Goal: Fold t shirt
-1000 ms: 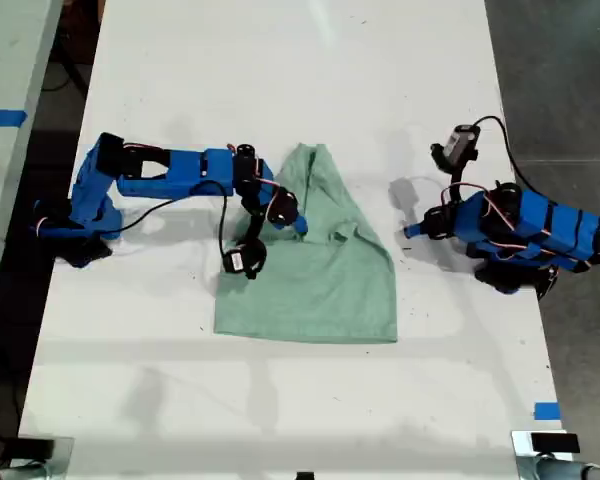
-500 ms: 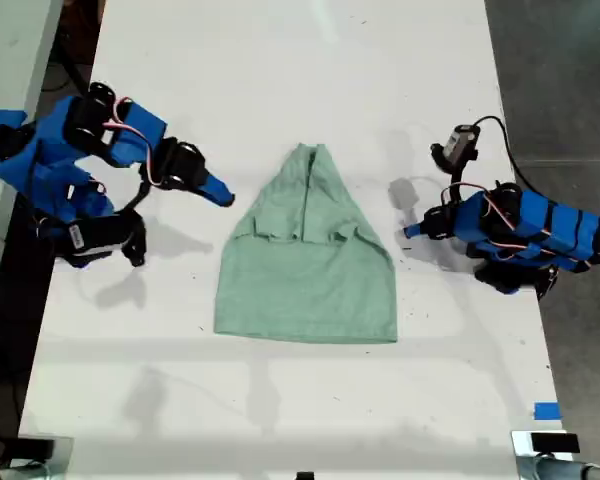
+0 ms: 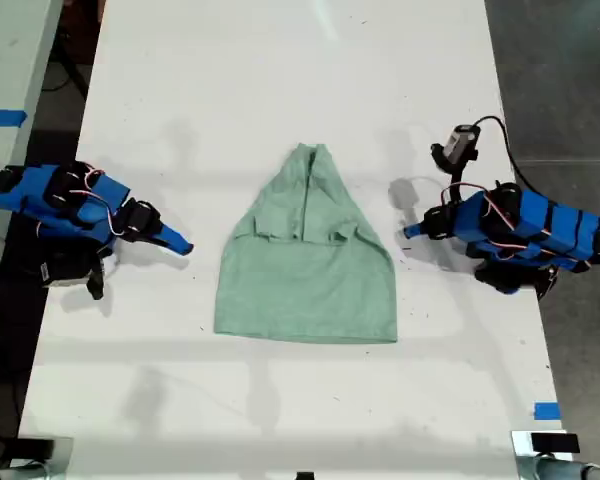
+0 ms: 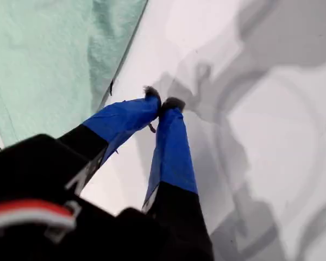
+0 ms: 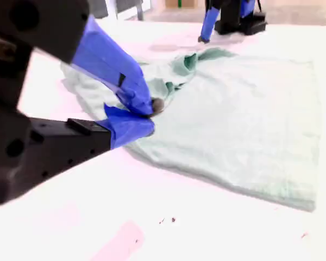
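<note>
Tools off creased mint t shirt [image 3: 307, 262]

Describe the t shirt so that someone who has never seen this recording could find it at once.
On the long white table, look midway between the two blue arms. The t shirt is the pale mint-green cloth lying flat there, partly folded, narrowing to a point at its far end and square at its near end. It is the only cloth and the only green thing.

Soft matt cloth for the t shirt [image 3: 307, 270], pale mint, with a faintly fuzzy weave and gentle creases. Smooth white worktop [image 3: 280, 80], slightly shiny, speckled with a few small dark marks. Blue tape-like wrap over black hard plastic on first tool [image 4: 163, 103] and second tool [image 5: 146, 117].
</note>
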